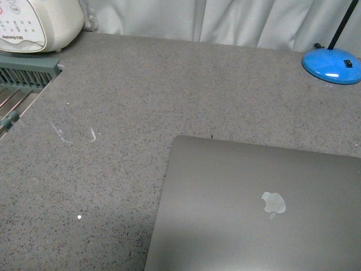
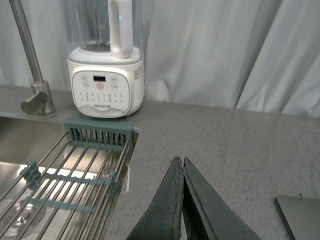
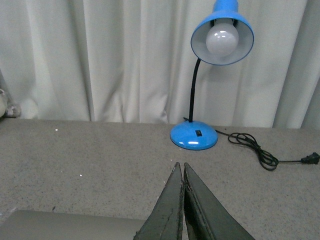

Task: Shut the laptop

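Your laptop [image 1: 254,209] lies shut, grey lid up, logo showing; both the left gripper [image 2: 182,165] and right gripper [image 3: 181,170] are pinched closed, clear above it

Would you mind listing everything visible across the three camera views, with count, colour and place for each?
laptop: one, space-grey, lid shut with the silvery logo up, on the counter near the front.
desk lamp: one, blue with a black neck, at the counter's back right, by the curtain.
lamp cord: one, black, lying on the counter beside the lamp base.
blender: one, white base with a clear jug, back left.
faucet: one, silver, beside the blender.
sink: one, steel, at far left.
drying rack: one, steel bars with grey-green ends, across the sink.
counter: one, speckled grey.
curtain: white, behind the counter.
left gripper: dark, shut, above the counter.
right gripper: dark, shut, above the counter.
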{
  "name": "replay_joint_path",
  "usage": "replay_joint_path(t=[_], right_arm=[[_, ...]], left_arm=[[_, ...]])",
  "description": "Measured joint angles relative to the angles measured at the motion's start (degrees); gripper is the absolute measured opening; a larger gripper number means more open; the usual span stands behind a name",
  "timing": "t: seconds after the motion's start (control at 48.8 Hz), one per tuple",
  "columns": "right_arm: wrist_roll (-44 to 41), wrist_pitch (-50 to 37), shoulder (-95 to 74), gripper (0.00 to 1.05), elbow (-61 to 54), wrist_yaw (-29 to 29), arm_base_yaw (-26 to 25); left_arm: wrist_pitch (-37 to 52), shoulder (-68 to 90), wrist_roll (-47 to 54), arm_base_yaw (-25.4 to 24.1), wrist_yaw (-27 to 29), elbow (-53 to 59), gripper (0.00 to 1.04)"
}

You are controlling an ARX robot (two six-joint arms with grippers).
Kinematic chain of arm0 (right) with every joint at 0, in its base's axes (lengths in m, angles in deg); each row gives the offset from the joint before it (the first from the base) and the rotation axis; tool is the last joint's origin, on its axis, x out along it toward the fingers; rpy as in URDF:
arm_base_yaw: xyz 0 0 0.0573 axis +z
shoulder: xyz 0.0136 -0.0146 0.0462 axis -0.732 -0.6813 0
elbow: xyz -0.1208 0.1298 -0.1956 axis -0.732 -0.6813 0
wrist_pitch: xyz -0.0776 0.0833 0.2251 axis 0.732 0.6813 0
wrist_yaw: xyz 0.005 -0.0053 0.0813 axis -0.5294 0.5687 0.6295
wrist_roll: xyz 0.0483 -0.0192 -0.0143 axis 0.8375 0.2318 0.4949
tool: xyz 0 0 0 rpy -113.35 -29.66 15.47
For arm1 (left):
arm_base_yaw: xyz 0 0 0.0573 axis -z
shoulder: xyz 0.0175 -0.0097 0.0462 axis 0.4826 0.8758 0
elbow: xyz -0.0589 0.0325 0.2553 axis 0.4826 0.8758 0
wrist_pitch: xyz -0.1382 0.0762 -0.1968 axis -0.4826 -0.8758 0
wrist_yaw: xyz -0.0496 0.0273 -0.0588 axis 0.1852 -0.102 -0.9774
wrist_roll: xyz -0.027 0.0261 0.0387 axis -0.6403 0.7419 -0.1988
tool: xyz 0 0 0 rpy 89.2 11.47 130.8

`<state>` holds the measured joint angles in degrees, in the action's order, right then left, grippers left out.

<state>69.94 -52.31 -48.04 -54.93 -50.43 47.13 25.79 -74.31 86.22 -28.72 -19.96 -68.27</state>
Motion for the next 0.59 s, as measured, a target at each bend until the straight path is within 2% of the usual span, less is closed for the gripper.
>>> replay_joint_path(t=[0.595], right_arm=[[0.0, 0.2, 0.0, 0.01, 0.0, 0.1, 0.0]], left_arm=[[-0.4, -0.7, 0.0, 0.0, 0.0, 0.0, 0.04]])
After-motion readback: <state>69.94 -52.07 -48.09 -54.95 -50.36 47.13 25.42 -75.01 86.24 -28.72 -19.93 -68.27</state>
